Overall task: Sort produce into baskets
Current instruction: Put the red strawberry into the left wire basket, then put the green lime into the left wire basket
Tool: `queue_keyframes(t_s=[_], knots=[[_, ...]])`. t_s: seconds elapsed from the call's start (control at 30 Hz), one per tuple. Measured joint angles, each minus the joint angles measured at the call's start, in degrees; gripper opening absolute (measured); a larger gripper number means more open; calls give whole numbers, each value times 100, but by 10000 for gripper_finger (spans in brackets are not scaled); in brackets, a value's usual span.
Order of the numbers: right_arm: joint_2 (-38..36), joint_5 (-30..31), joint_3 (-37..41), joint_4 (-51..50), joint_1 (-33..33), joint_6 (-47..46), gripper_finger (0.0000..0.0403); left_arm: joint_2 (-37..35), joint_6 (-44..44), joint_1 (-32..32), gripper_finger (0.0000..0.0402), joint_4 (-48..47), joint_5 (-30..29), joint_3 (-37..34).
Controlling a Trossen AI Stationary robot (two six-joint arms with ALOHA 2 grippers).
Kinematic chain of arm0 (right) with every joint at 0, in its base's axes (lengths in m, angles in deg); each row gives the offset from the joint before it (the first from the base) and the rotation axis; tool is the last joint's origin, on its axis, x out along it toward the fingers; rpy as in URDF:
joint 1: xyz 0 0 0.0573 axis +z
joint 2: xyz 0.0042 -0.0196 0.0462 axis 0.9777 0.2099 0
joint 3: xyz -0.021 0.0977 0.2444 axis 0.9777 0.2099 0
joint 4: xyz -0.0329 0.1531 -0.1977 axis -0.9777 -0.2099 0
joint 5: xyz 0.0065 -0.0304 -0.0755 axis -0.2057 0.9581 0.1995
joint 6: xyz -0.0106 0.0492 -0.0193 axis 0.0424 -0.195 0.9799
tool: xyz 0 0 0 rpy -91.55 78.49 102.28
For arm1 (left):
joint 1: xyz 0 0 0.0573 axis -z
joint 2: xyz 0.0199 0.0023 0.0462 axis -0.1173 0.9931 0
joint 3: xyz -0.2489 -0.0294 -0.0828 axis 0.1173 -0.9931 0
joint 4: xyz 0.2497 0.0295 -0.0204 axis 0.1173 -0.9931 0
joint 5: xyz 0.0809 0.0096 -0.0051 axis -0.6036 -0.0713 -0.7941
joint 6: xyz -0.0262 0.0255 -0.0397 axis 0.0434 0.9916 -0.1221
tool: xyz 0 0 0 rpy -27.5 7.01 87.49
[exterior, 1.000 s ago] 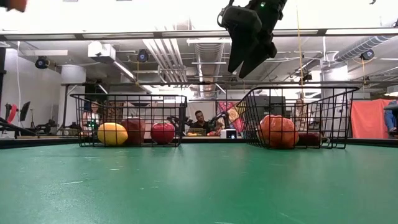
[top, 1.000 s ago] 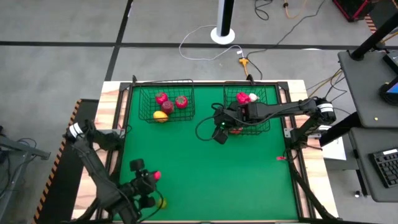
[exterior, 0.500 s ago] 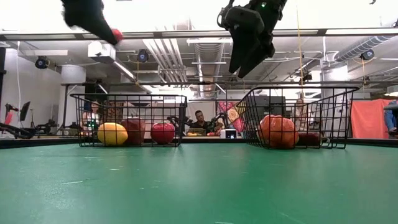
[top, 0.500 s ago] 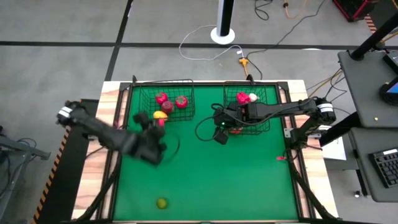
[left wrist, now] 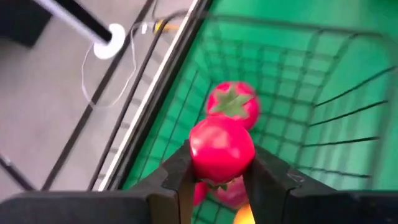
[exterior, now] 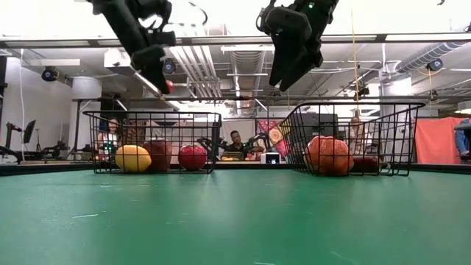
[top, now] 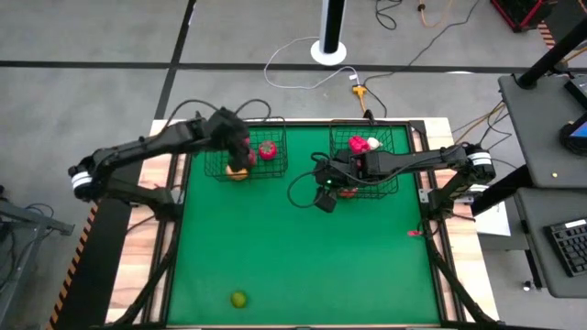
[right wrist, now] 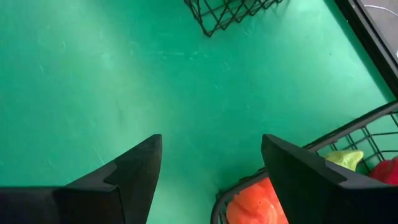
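Note:
My left gripper [top: 240,147] hangs over the left black wire basket [top: 275,124] at the table's far left, shut on a red round piece of produce [left wrist: 222,149]. Below it in that basket lie a red piece with a green stem [left wrist: 231,102], more red pieces and a yellow-orange one [top: 238,171]. My right gripper [top: 326,202] stands open above the table at the near left corner of the right basket [top: 404,151], with nothing between its fingers. That basket holds a red piece [top: 356,144], a white one [top: 373,143] and an orange one [right wrist: 261,205]. A green lime [top: 238,299] rests on the mat near the front edge. My left gripper pinches the red round piece by two opposite sides [left wrist: 198,155] between its two fingers [left wrist: 180,177]. The fingers slant downward toward the table's right side. The piece is lifted clear, above the basket's inside [exterior: 168,86].
The green mat [top: 312,257] between the baskets and the front edge holds only the lime. A black cable loops in the air beside the right gripper. A raised frame [top: 431,229] borders the table. People and room clutter show beyond the far edge.
My left gripper has swung from the table's near left corner toward the far edge, rising a little and rolling, and now hangs over the left basket with the red piece still between its fingers. The lime stays where it lay near the front edge.

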Motion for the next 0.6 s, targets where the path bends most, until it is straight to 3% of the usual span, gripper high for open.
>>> queue_keyframes(t_s=[0.23, 0.6], knots=[[0, -3, 0, 122, 0, -3, 274, 274, 207, -345, 129, -7, 66, 0], [0, -3, 0, 155, 0, -14, 280, 343, 309, -336, 244, -32, 65, 0]])
